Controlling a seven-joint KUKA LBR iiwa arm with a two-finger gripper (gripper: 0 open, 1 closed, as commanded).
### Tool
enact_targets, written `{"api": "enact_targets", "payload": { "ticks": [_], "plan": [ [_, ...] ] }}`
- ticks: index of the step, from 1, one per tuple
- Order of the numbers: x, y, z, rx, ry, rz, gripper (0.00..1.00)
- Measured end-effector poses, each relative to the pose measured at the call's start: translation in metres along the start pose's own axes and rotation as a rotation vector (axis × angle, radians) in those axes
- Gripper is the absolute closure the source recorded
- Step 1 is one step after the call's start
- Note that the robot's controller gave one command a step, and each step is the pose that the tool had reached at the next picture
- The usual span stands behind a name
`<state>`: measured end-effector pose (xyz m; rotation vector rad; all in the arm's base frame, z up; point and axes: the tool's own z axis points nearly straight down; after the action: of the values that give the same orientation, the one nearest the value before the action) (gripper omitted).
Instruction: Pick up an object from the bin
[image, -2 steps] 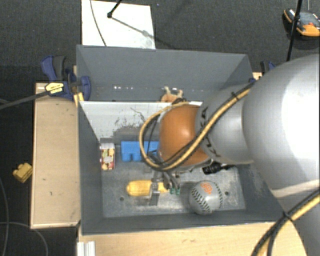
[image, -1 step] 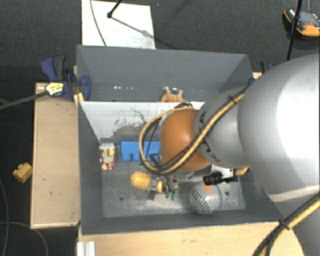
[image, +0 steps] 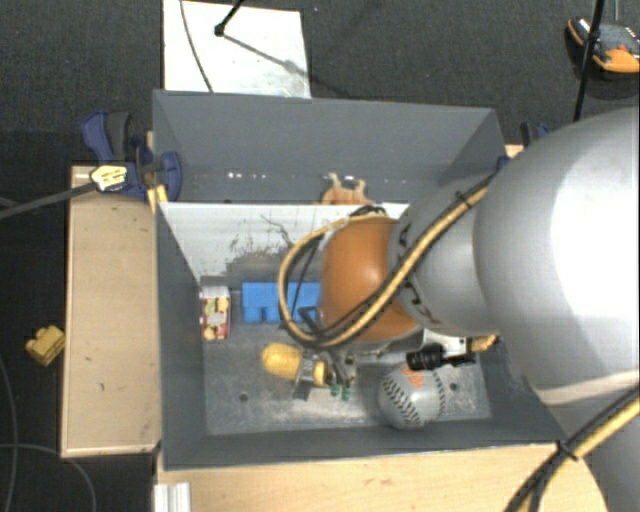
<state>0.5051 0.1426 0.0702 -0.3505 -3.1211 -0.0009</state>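
Jaws sit low under the orange wrist cover (image: 362, 282), near bin (image: 300, 140) floor ctr-front. Can't tell if released or clenched: cover + cables block it.

Nearest obj: yellow rounded thing (image: 282, 359), smooth, prob plastic, egg/lemon-ish, at 9 o'clock of jaws, touching or just beside them, can't tell which. Likely pick target, not seen grasped.

Others:
- grey ribbed ball (image: 410, 400), dull metallic look, at 4 o'clock of jaws, near front wall
- blue block (image: 268, 301), hard-edged, matte, at 11 o'clock
- small printed box (image: 214, 312), red/white, upright by L wall, at 9 o'clock of bin
- orange obj (image: 343, 187) at 12 o'clock by back wall, too small to ID

Risks (judgement):
- yellow thing is round + slick, could squirt out sideways or roll toward 9 o'clock if pinched off-ctr
- floor is hard metal, so pressing down too far means a scrape or jam
- ribbed ball rolls easy, may get nudged by the arm (image: 560, 260)
- looped cables could snag on the blue block
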Motion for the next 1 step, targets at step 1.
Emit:
{"api": "enact_targets", "payload": {
  "ticks": [1],
  "plan": [
    [0.0000,0.0000,0.0000,0.000,0.000,0.005,1.00]
  ]
}}
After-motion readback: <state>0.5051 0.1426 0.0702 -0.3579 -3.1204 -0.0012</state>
